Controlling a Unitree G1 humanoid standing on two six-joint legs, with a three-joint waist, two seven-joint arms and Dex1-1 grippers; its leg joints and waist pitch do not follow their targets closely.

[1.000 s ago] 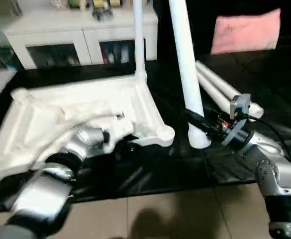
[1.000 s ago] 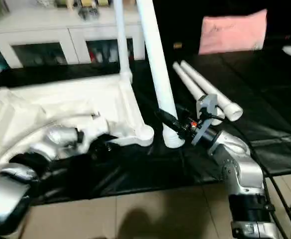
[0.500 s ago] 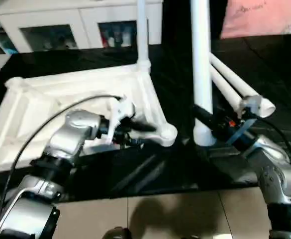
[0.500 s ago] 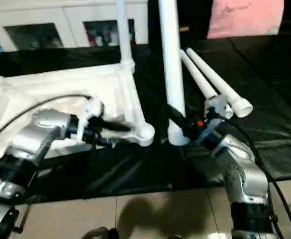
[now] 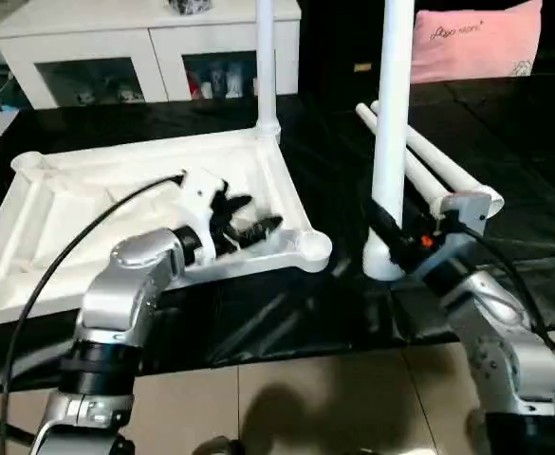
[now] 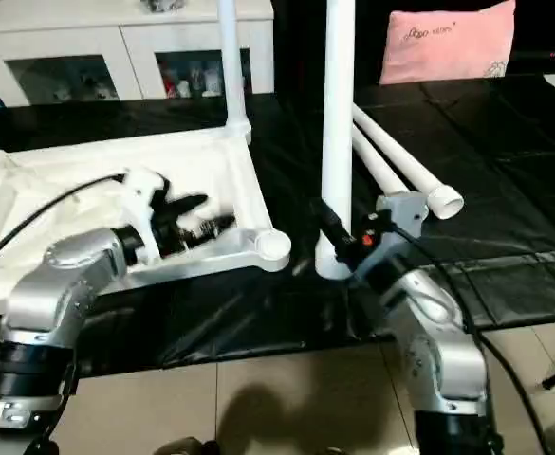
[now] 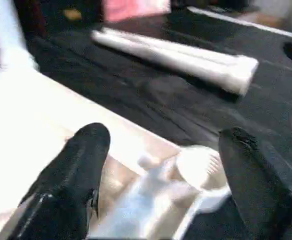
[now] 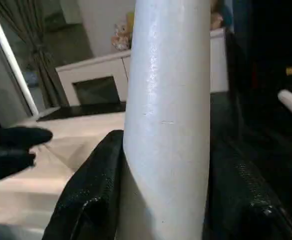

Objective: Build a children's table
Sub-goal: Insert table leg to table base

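Black mat, white cabinet (image 5: 144, 57) at 12 o'clock. Tabletop (image 5: 68, 204) lies inverted at 9. My left gripper (image 5: 253, 216) hovers wide above its near socket (image 5: 312, 246). My right gripper (image 5: 383, 227) clamps an upright leg (image 5: 391, 133) low down: light, stiff, probably slick; gripping near the base seems best.

I've got the white tabletop (image 5: 144, 204) lying ribbed underside up on the black mat, one leg (image 5: 265, 66) standing upright in its far corner socket. A second leg (image 5: 391, 142) stands upright just beside the near corner socket (image 5: 312, 248), and two spare legs (image 5: 438, 171) lie side by side beyond.
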